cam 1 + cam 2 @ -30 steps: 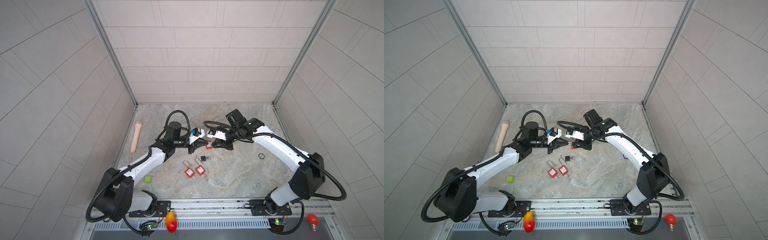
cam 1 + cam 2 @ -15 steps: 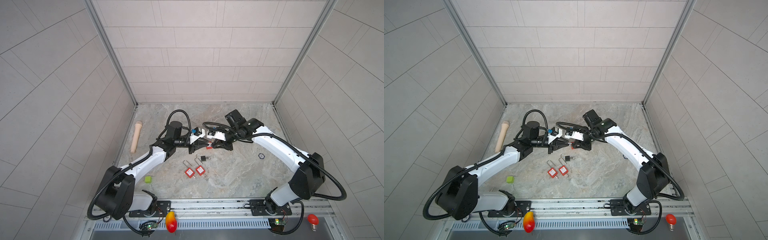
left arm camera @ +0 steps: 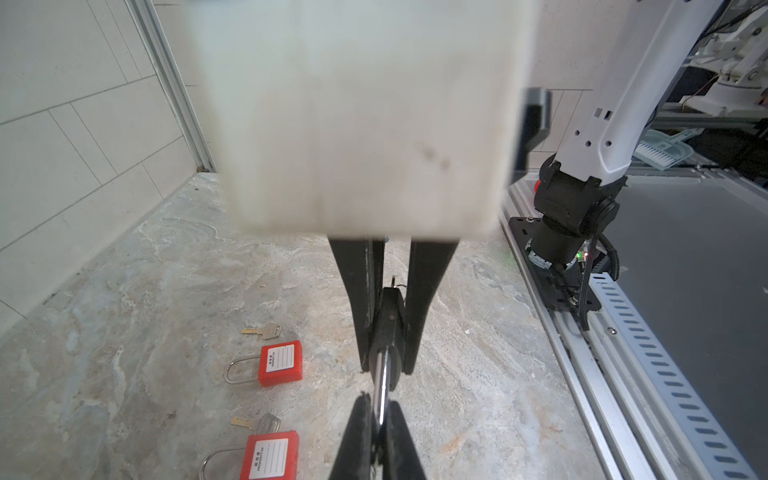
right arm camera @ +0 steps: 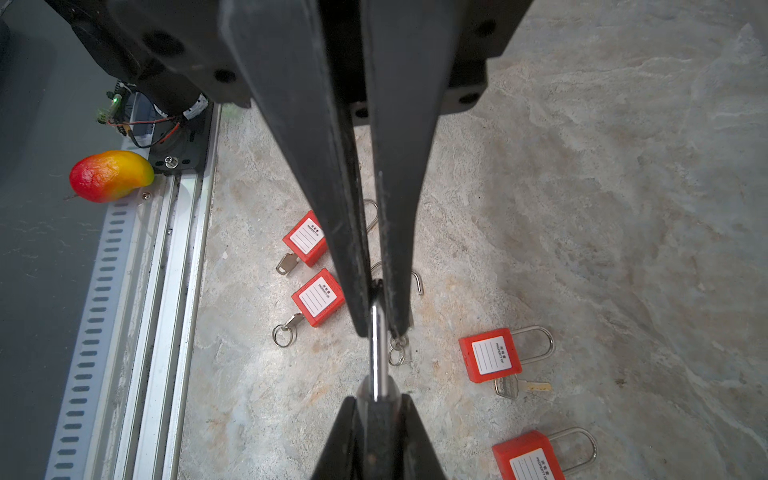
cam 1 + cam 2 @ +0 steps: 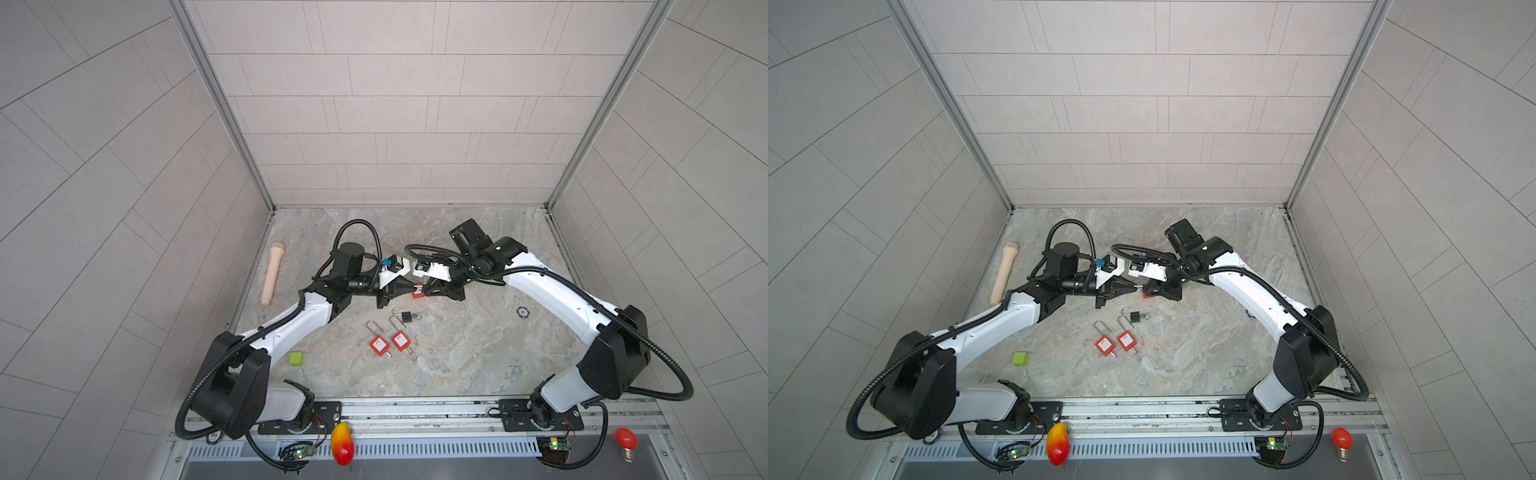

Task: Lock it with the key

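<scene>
Right fingers are clenched on the black body of what looks like a padlock [image 3: 388, 324] seen edge-on. Left fingers pinch its shackle [image 4: 377, 353], so it hangs in the air between both arms, above the bench [image 5: 457, 353]. No key shows in it; loose keys [image 3: 266, 331] lie beside red padlocks [image 4: 490, 357] below. Likely trouble: both arms share one rigid piece, so any mismatched pull or twist could lever the thin shackle out of the narrow pinch and drop the padlock among the clutter. With both arms occupied, neither is free to fetch a key.
</scene>
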Robot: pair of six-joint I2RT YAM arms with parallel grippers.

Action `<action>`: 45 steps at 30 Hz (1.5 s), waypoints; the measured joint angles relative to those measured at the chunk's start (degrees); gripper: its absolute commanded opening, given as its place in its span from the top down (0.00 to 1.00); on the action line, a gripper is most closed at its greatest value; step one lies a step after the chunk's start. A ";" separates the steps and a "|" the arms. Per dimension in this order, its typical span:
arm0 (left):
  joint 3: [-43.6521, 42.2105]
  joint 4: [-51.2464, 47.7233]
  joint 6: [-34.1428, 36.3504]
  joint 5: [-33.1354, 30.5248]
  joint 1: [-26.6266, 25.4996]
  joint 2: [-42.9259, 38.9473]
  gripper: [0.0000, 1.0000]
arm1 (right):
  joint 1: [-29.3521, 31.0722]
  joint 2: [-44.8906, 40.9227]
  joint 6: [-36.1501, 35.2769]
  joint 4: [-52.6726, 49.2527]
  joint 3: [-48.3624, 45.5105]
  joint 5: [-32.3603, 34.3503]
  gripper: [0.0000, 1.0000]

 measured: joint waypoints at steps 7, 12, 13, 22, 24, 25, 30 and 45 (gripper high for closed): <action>0.39 0.00 -0.37 0.50 -0.04 1.05 1.00 | 0.50 0.00 0.00 0.35 -0.04 1.55 1.00; 0.52 2.78 -3.08 0.74 -0.35 2.95 1.00 | 1.20 0.00 0.04 1.57 -0.37 3.96 1.00; 0.33 4.09 -4.09 0.74 -0.33 3.32 1.00 | 1.16 0.00 0.09 1.79 -0.37 4.31 1.00; -1.95 13.62 -10.21 0.83 -0.20 5.57 1.00 | 0.85 -0.31 2.34 4.44 -1.66 5.46 1.00; -1.99 14.40 -10.38 0.50 -0.22 5.62 1.00 | 0.72 -0.31 3.10 4.70 -1.60 5.29 1.00; -1.99 14.69 -10.43 0.33 -0.22 5.62 1.00 | 0.68 -0.22 3.37 4.72 -1.42 5.20 1.00; -1.99 15.26 -10.45 -0.85 -0.22 5.62 1.00 | 0.48 0.24 4.17 5.64 -1.22 4.92 1.00; -1.99 17.51 -11.96 -1.95 -0.22 7.72 1.00 | 0.46 1.64 3.06 6.47 -0.85 7.04 1.00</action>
